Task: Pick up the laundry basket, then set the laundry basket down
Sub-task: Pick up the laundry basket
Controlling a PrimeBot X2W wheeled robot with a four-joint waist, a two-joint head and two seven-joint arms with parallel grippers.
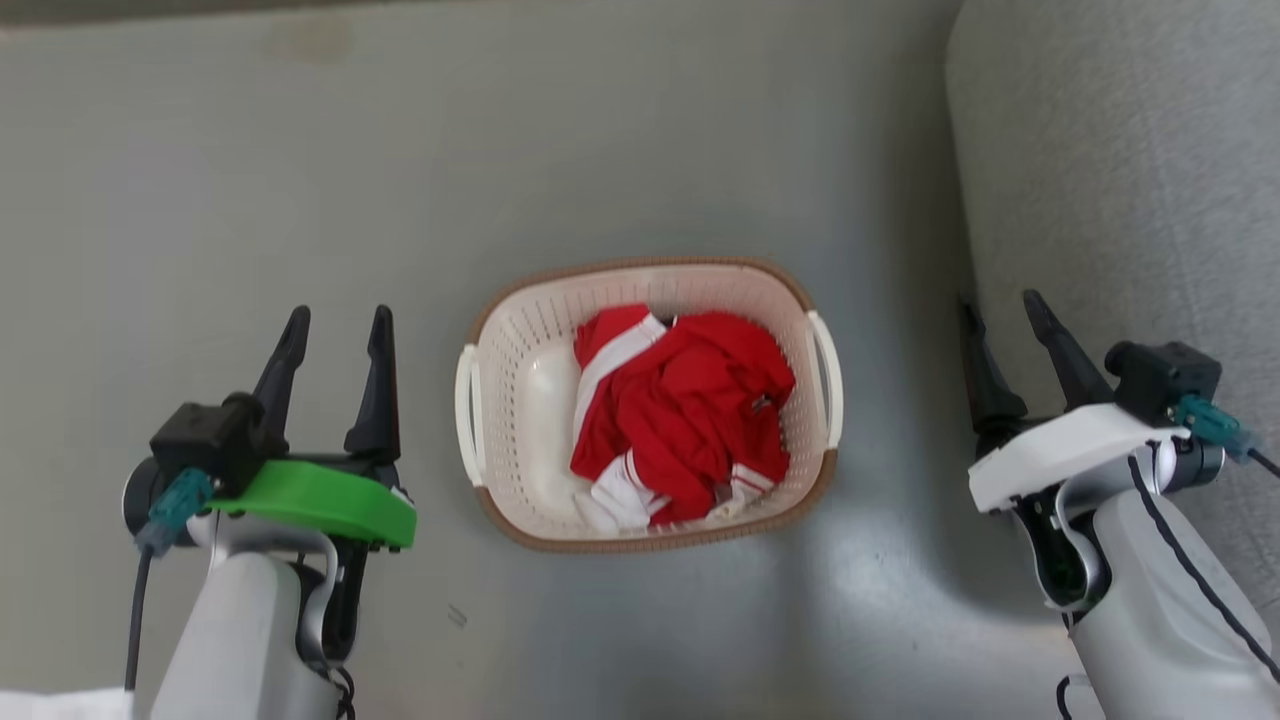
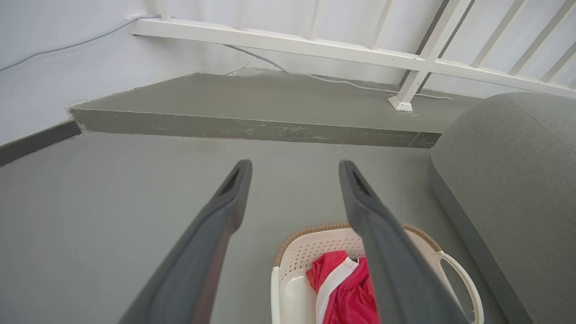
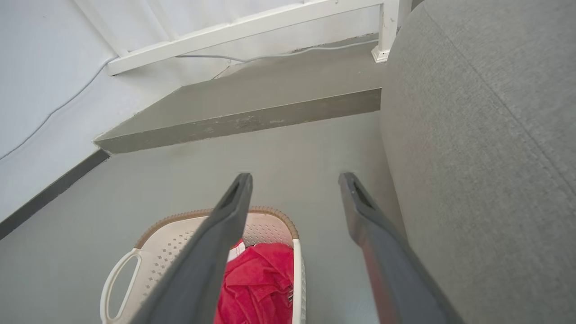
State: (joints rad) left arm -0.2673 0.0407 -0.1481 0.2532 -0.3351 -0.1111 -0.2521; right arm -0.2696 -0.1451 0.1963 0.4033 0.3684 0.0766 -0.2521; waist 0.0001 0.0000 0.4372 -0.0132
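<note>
Nearest the lens, my left gripper [image 1: 340,318] and my right gripper [image 1: 998,305]: both sets of jaws stand wide apart and hold nothing, fingers pointing away from me, one on each side of the laundry basket [image 1: 525,335] and well apart from it. Between them the basket sits upright on the grey floor [image 1: 250,150], mouth upward, its long axis running across my front from left to right and turned slightly, so that the right end lies a little farther from me than the left. Two white handles, the left handle [image 1: 466,400] and the right handle [image 1: 830,375], close the short ends, each facing one of my grippers; I judge these the best places to take hold, one per gripper, since the brown rim [image 1: 640,264] is broad and the perforated wall offers little to two thin fingers. Thin moulded plastic should prove light and fairly stiff, though it may twist if raised by one end alone, and smooth handles could slip between hard fingers. Load: a crumpled red garment [image 1: 690,420] with white trim, soft and light, lying somewhat toward the right half, so that end may hang lower. Beyond my right gripper, a grey upholstered seat [image 1: 1120,150] stands near the basket's right end, leaving less room on that side
</note>
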